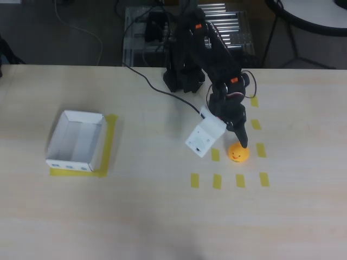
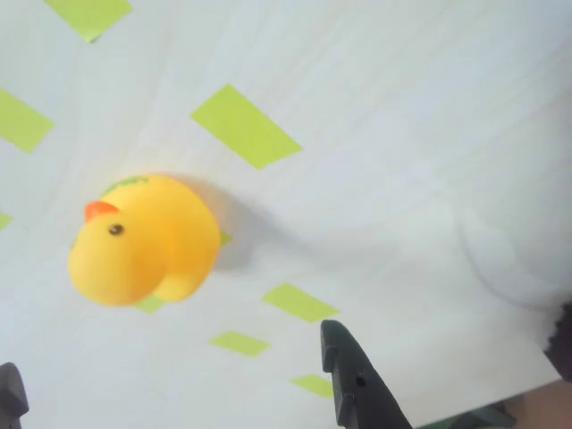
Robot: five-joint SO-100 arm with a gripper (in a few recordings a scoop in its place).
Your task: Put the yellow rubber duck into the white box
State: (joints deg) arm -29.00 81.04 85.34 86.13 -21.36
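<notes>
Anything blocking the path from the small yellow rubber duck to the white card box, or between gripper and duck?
Nothing visible. The gripper hangs just short of the small yellow rubber duck, jaws open in the wrist view. Between the duck and the shallow white card box, at the left of the overhead view, lies bare tabletop with flat yellow tape marks; the robot's white plate sits just left of the duck.

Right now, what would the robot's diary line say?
phase: reaching | gripper: open, just short of yellow rubber duck | duck: on table, ungrasped | white box: empty, far left

Overhead view: high up, looks straight down at whole desk (image 1: 162, 216). Wrist view: very close, just behind jaws. Both see duck (image 1: 238, 153) ahead of jaws.
</notes>
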